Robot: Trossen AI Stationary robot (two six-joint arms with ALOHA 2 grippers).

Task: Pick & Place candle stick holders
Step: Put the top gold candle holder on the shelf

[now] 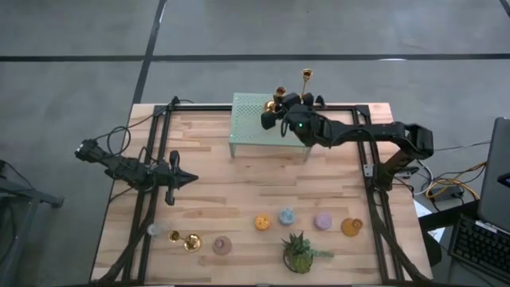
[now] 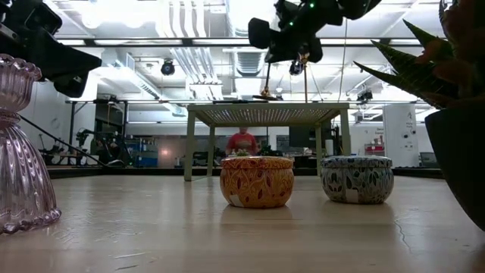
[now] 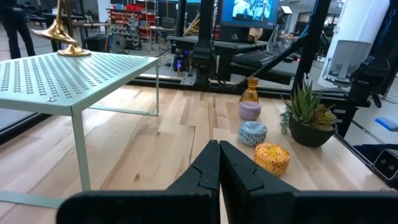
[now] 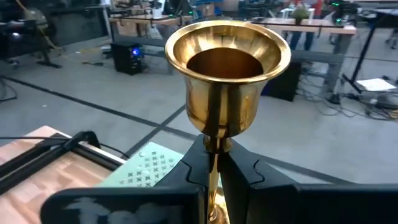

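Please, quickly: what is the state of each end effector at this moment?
Left end effector: closed, holding nothing, above the table.
Right end effector: closed on the stem of a gold candle stick holder, over the green perforated stand.

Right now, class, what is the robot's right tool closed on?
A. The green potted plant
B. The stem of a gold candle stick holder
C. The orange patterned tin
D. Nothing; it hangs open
B: in the right wrist view the right tool is pinched on the thin stem just under the cup of a gold candle stick holder, above the perforated green stand.
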